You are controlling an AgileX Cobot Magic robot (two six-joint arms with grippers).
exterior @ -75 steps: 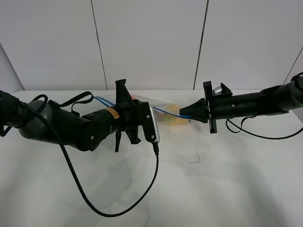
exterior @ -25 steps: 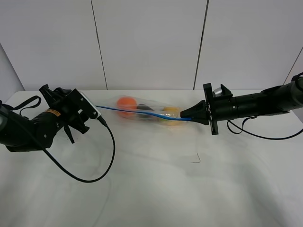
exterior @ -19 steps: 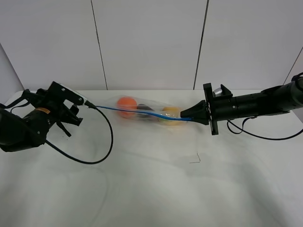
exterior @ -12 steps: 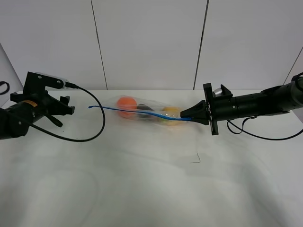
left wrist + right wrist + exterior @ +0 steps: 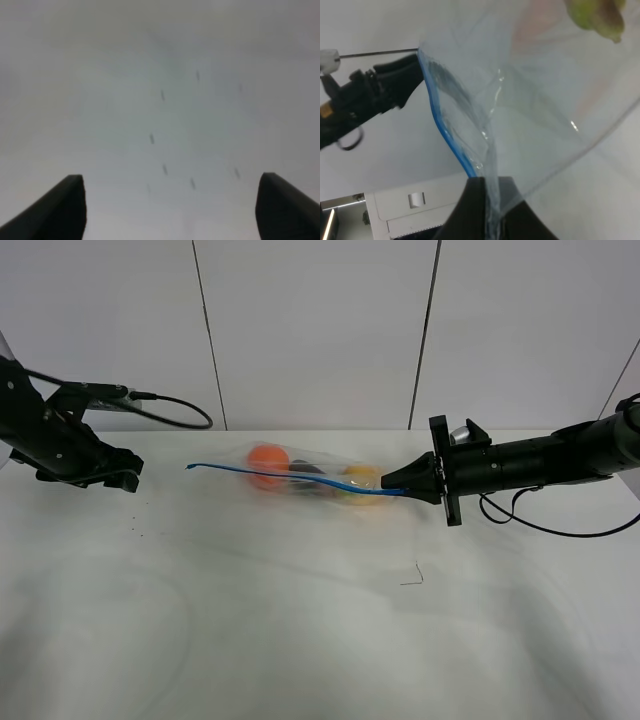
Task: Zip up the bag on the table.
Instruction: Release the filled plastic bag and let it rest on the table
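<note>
At the rear centre of the large white matte tabletop point(image 5: 300, 620), the flat clear plastic zip bag point(image 5: 318, 486) lies stretched sideways. Its blue zipper strip point(image 5: 285, 477) runs along the near edge. The round orange point(image 5: 266, 456), dark purple eggplant point(image 5: 308, 469) and yellow pear point(image 5: 360, 477) sit in a row inside it.

High view: the right gripper point(image 5: 392, 483) meets the bag's right end. The left gripper point(image 5: 122, 471) is at the table's far left edge, well apart from the strip's free left tip. The left jaw gap cannot be judged from here.

Left wrist view: both dark fingers stand wide apart with nothing between them. Only bare, blurred table surface with a few small dark specks lies beneath.

Right wrist view: the black fingers are pinched tight on the bag's corner, with the blue strip entering the pinch. The plastic fans away from the grip and the pear shows at the frame edge. The orange and eggplant are out of this frame. The left arm shows dark beyond the strip's far end.

Edges and room: the bag is near the back edge, close to the grey panelled wall point(image 5: 320, 330). The front half of the table carries only a small dark mark point(image 5: 412, 578). A black cable point(image 5: 175, 410) loops above the left arm, off the surface.
</note>
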